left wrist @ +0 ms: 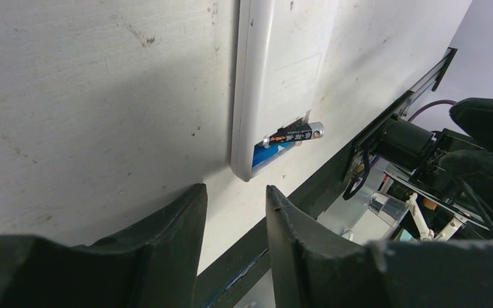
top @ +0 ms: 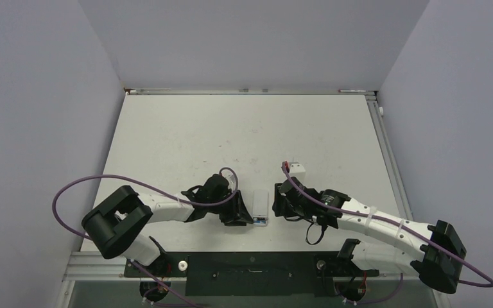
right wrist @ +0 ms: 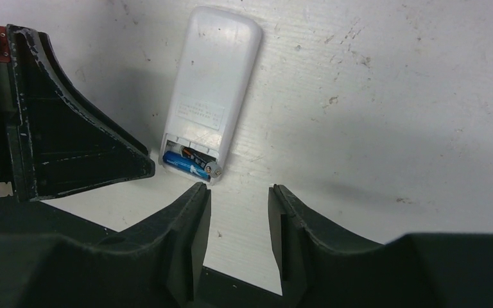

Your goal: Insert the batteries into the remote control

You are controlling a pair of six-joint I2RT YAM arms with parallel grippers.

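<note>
The remote (top: pixel 260 207) lies face down on the table (top: pixel 186 135) between the left gripper (left wrist: pixel 234 196) and right gripper (right wrist: pixel 239 192), its compartment (right wrist: pixel 196 146) open at the near end. The blue battery (right wrist: pixel 186 164) sits inside; the dark battery (left wrist: pixel 297 134) lies askew, one end jutting past the edge. Both grippers' jaws stand slightly apart, holding nothing

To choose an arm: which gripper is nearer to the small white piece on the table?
Right. The right gripper is close, on the near side of the small white piece; the left gripper is across the remote control.
</note>
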